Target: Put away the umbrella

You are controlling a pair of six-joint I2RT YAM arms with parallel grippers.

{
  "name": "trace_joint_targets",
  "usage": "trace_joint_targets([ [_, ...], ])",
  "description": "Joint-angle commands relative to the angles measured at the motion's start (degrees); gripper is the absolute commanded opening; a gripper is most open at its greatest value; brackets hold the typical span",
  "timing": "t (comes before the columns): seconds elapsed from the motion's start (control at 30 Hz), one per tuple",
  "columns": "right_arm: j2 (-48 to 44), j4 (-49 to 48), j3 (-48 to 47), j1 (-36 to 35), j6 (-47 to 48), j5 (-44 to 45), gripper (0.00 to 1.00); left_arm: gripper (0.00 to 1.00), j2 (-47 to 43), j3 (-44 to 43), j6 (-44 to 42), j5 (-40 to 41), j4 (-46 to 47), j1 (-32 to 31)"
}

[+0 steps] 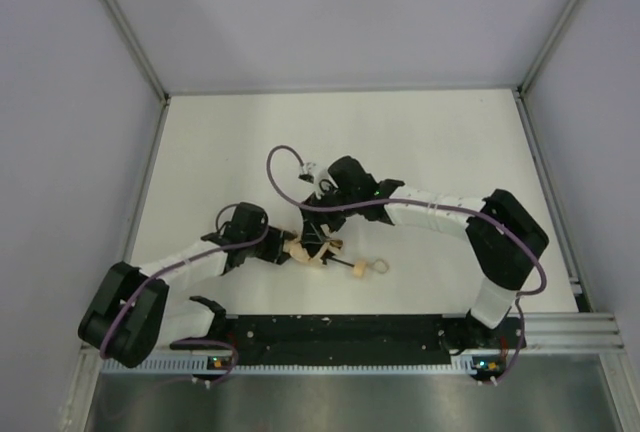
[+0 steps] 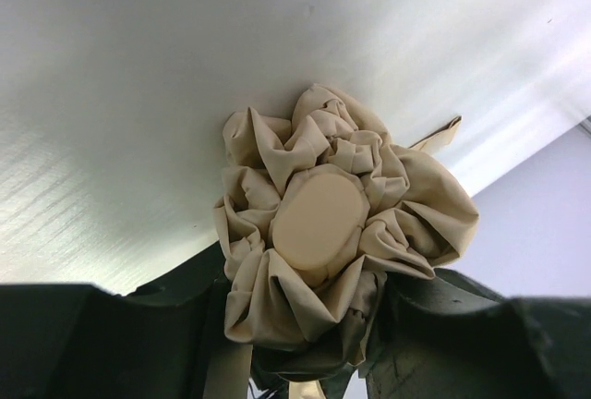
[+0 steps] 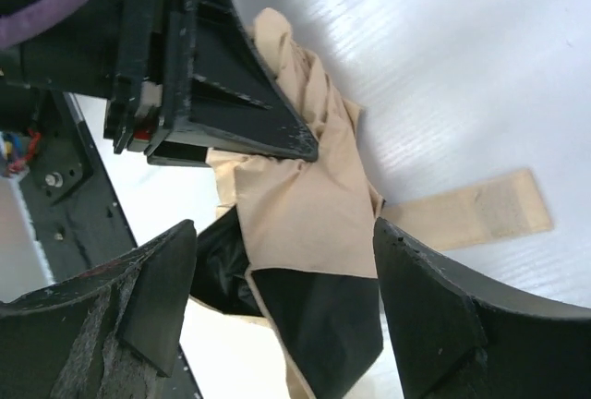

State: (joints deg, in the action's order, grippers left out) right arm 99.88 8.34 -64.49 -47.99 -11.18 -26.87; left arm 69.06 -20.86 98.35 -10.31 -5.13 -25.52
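The umbrella [image 1: 308,253] lies on the white table between the two arms, its thin shaft [image 1: 350,264] pointing right to the small tan handle [image 1: 381,268]. In the left wrist view the beige canopy [image 2: 277,297] is bunched around the tan end cap [image 2: 319,219]. My left gripper [image 2: 305,325] is shut on that fabric, one dark finger [image 2: 138,325] on each side. My right gripper [image 3: 282,297] hangs open above the canopy's beige and black folds [image 3: 305,214], its fingers [image 3: 434,316] apart from the cloth. A tan strap [image 3: 480,207] lies flat on the table.
A black rail [image 1: 340,330] runs along the near edge between the arm bases. Grey walls and metal frame bars [image 1: 145,167] close in the table on three sides. A purple cable [image 1: 280,152] loops above the right wrist.
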Motion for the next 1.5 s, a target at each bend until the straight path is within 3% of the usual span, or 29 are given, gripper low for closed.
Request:
trace_joint_targets([
  [0.0, -0.04, 3.61, -0.28, -6.14, 9.5, 10.68, 0.75, 0.0, 2.39, -1.45, -1.67, 4.33, -12.88, 0.73],
  [0.3, 6.47, 3.79, -1.69, -13.79, 18.21, 26.68, 0.73, 0.0, 8.37, -8.05, -1.23, 0.38, -21.15, 1.35],
  [0.43, 9.46, 3.35, -2.57, -14.15, 16.98, 37.67, 0.55, 0.0, 9.87, -9.9, -1.84, -0.24, -23.17, 1.35],
  [0.47, 9.72, 3.0, -2.48, -13.98, 17.07, 38.12, 0.43, 0.0, 9.87, -9.81, -1.75, -0.33, -23.35, 1.35],
  [0.5, 10.25, 2.74, -2.31, -13.98, 17.33, 37.6, 0.31, 0.05, 9.52, -9.46, -1.49, -0.68, -22.13, 1.35],
  [0.53, 10.43, 2.3, -2.05, -13.98, 17.51, 36.46, 0.23, 0.16, 9.34, -8.94, -1.32, -0.68, -21.16, 1.44],
  [0.6, 11.04, 2.03, -1.43, -13.28, 16.99, 32.7, 0.13, 0.4, 8.73, -8.49, -1.75, -0.07, -20.63, 1.52],
  [0.67, 10.52, 1.34, -0.12, -12.31, 16.37, 27.78, 0.04, 0.55, 8.03, -8.23, -2.8, 0.55, -21.33, 1.79],
  [0.8, 9.64, 0.54, 2.0, -9.85, 14.79, 15.3, 0.0, 0.74, 7.67, -7.18, -4.73, 1.08, -21.86, 1.88],
  [0.9, 9.29, 0.28, 2.87, -8.36, 14.17, 8.26, 0.0, 0.8, 8.2, -7.52, -6.76, 2.65, -23.35, 1.96],
  [1.17, 11.83, 2.02, 0.42, -2.11, 10.3, -16.09, 0.0, 0.74, 12.15, -11.48, -14.14, 8.02, -26.34, 1.96],
  [1.3, 13.5, 3.88, -2.48, -2.11, 9.6, -20.67, 0.0, 0.53, 12.77, -10.87, -14.24, 7.41, -21.7, 1.88],
  [1.43, 14.64, 5.11, -5.81, -2.11, 6.62, -20.85, 0.0, 0.15, 12.24, -9.38, -12.57, 5.56, -17.12, 1.88],
  [1.47, 14.99, 6.24, -7.22, -2.02, 5.04, -19.89, 0.02, 0.1, 11.46, -9.11, -12.39, 5.3, -16.15, 1.88],
])
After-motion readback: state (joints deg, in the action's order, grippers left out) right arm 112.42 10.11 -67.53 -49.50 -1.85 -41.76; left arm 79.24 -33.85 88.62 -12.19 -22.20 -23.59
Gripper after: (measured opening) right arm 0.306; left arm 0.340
